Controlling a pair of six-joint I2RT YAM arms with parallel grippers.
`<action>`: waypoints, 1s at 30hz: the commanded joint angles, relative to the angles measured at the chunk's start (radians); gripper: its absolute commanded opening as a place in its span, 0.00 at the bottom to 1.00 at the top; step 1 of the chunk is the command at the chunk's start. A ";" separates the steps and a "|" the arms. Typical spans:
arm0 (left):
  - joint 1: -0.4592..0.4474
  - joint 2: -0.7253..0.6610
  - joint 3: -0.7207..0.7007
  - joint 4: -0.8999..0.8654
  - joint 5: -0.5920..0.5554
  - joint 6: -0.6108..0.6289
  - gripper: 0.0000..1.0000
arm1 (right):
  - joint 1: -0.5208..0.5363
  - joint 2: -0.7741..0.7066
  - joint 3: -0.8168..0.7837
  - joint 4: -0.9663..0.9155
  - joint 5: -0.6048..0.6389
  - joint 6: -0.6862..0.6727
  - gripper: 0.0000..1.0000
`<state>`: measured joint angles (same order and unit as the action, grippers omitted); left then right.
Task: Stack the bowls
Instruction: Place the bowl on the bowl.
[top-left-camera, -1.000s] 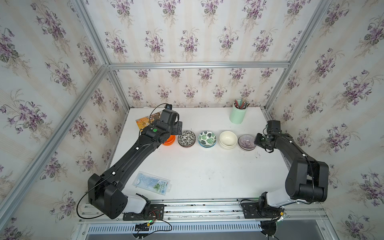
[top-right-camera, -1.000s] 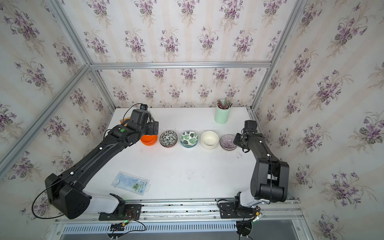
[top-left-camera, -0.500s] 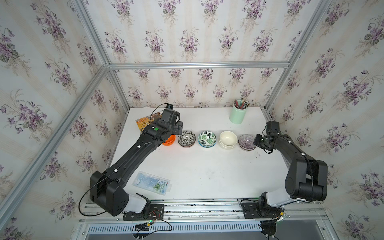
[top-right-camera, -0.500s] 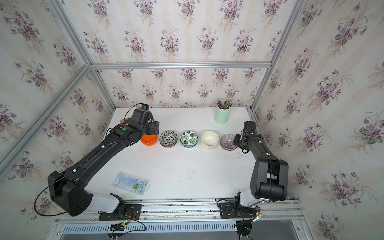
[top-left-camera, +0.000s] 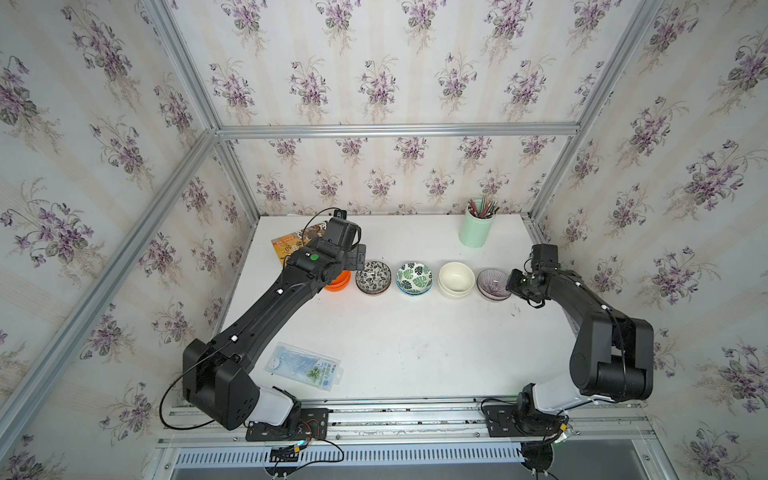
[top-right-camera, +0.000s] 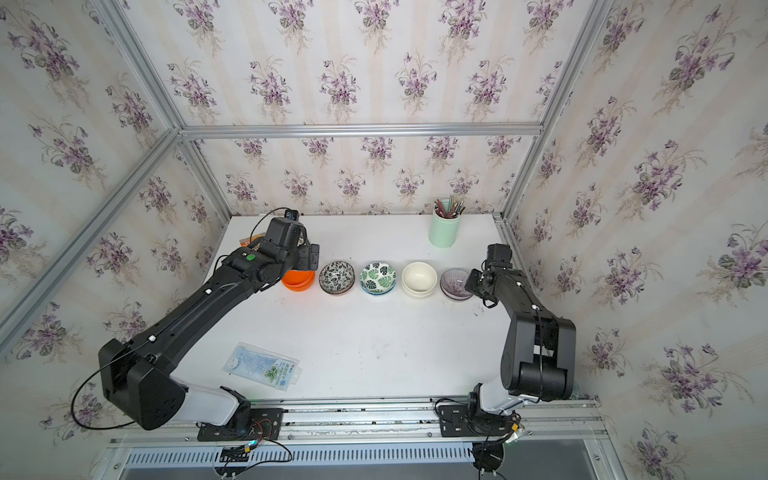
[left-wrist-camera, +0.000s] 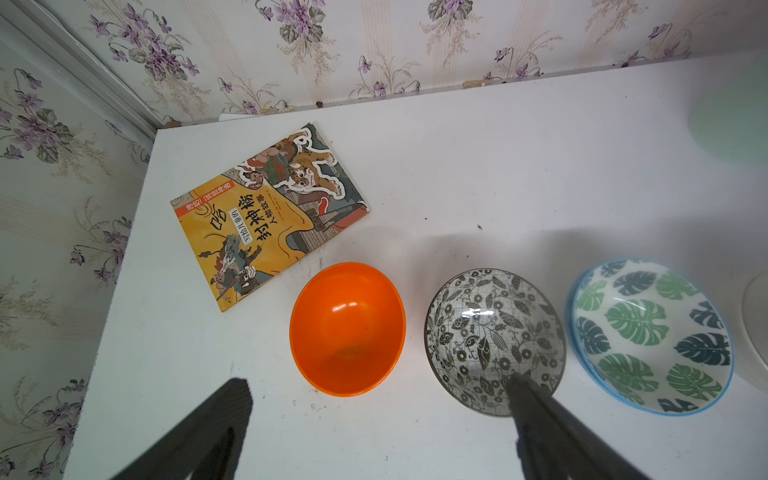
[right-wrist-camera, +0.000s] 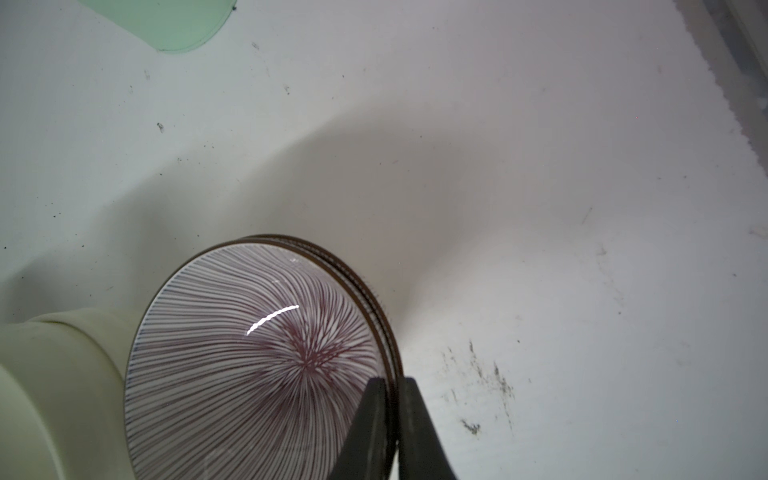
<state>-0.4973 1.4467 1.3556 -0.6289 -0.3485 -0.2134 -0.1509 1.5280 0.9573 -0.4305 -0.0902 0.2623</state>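
- Purple bowl (right-wrist-camera: 257, 357), right end of the mid-frame row in both top views: my right gripper (right-wrist-camera: 392, 390) is clenched on its rim. A tilted lift could let it slip, or drag the one nested beneath.
- My left gripper (left-wrist-camera: 376, 380) hangs released over the orange bowl (left-wrist-camera: 347, 328) at the left end.
- Bowls sit nested in pairs, with the top ones empty; the mint cup (top-left-camera: 476, 230) holds pencils (top-left-camera: 482, 208).

Both top views share the table (top-left-camera: 415, 340) from above; wrist cameras face nearby bowls (left-wrist-camera: 347, 328).
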 joint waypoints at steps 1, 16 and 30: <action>0.002 -0.001 0.008 0.003 -0.015 -0.003 1.00 | 0.001 -0.021 0.010 0.007 0.013 0.005 0.16; 0.003 0.008 0.004 -0.002 0.000 -0.027 1.00 | 0.111 -0.152 0.020 -0.023 -0.068 -0.009 0.13; 0.002 0.004 -0.006 -0.007 0.009 -0.036 1.00 | 0.217 -0.140 -0.029 -0.044 -0.022 -0.013 0.11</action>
<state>-0.4969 1.4559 1.3502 -0.6327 -0.3397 -0.2405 0.0620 1.3891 0.9333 -0.4667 -0.1169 0.2581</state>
